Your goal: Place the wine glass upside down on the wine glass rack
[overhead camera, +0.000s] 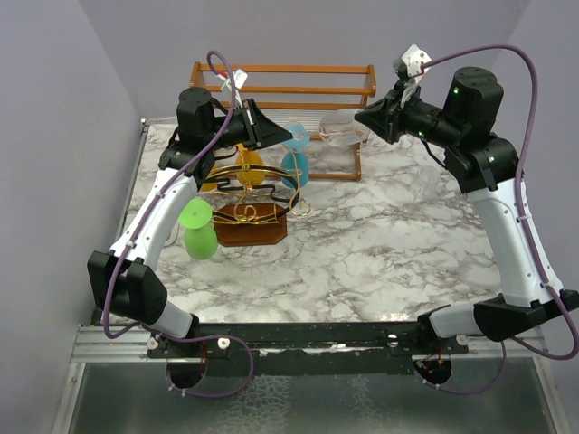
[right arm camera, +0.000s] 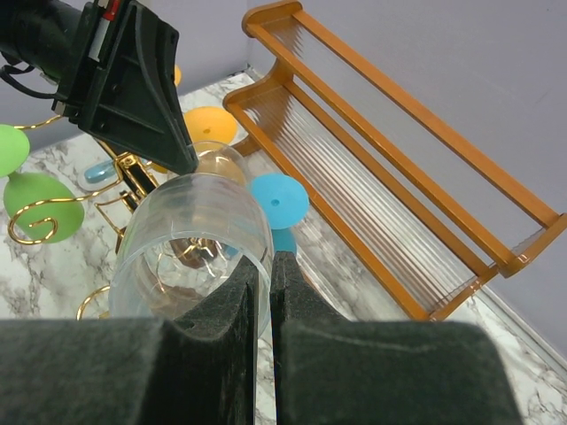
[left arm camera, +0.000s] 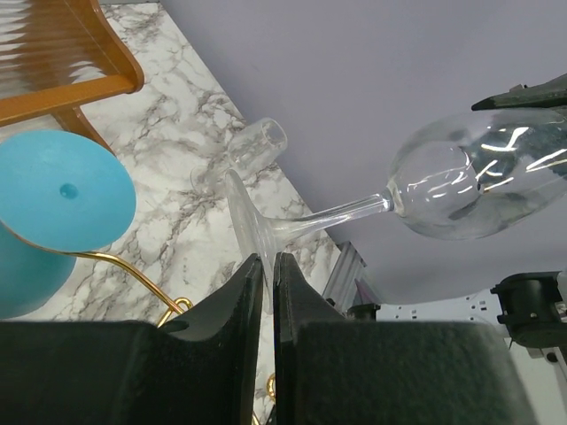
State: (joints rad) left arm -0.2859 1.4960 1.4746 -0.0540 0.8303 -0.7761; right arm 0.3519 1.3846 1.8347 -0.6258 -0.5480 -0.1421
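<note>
A clear wine glass (left arm camera: 461, 181) hangs on its side in the air between my two grippers, behind the rack. My right gripper (right arm camera: 266, 258) is shut on the rim of its bowl (right arm camera: 195, 239). My left gripper (left arm camera: 268, 258) pinches the edge of its round foot (left arm camera: 246, 221) between nearly closed jaws. From above, the glass (overhead camera: 340, 127) spans from the left gripper (overhead camera: 288, 137) to the right gripper (overhead camera: 364, 116). The wine glass rack (overhead camera: 253, 231), gold and black wire on a dark brown base, stands below and left of the glass.
Green (overhead camera: 199, 231), orange (overhead camera: 242, 163) and blue (overhead camera: 295, 165) glasses hang upside down on the rack. An orange-brown wooden two-tier shelf (overhead camera: 280, 81) stands against the back wall. A small clear glass (left arm camera: 257, 143) stands on the marble table (overhead camera: 389, 244) near the shelf.
</note>
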